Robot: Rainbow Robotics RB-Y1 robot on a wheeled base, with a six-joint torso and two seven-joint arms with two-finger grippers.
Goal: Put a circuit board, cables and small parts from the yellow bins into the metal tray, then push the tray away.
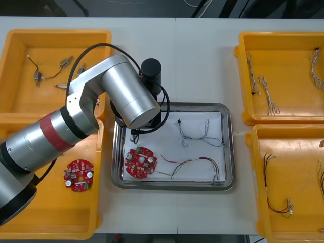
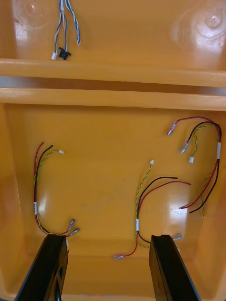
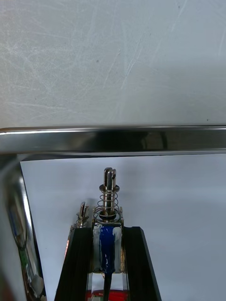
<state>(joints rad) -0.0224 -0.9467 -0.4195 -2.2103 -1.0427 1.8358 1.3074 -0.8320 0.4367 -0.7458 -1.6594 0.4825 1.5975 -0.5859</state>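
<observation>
Two black fingers of the left gripper (image 3: 108, 230) stand narrow, clamped on a small metal part (image 3: 108, 214) that has a blue body, a coil spring and a slotted pin rising past the fingertips. The part's lower end is cut off between the fingers. A thin metal prong (image 3: 83, 212) stands just beside one finger; whether it belongs to the same part cannot be told. Under the gripper lies the white inside of the metal tray (image 3: 113, 139), whose shiny rim runs just ahead of the fingertips, with bare table (image 3: 113, 56) beyond it.

In the front view the left arm (image 1: 119, 96) reaches over a corner of the tray, and its wrist hides the gripper and the part. Near the wrist, in the tray, lie a red circuit board (image 1: 140, 162), a twisted blue and white cable (image 1: 195, 134) and a red and yellow cable (image 1: 195, 164).

The right gripper (image 2: 108, 240) stands wide with nothing between its fingers, over a yellow bin (image 2: 103, 141). One red, yellow and black cable (image 2: 141, 202) ends between the fingertips. A second cable (image 2: 36, 188) lies just ahead of one finger, and a third cable (image 2: 209, 160) lies farther off. Beyond the bin's far wall, a neighbouring bin (image 2: 141, 28) holds blue and white cable ends (image 2: 63, 28), the rest of them cut off.
</observation>
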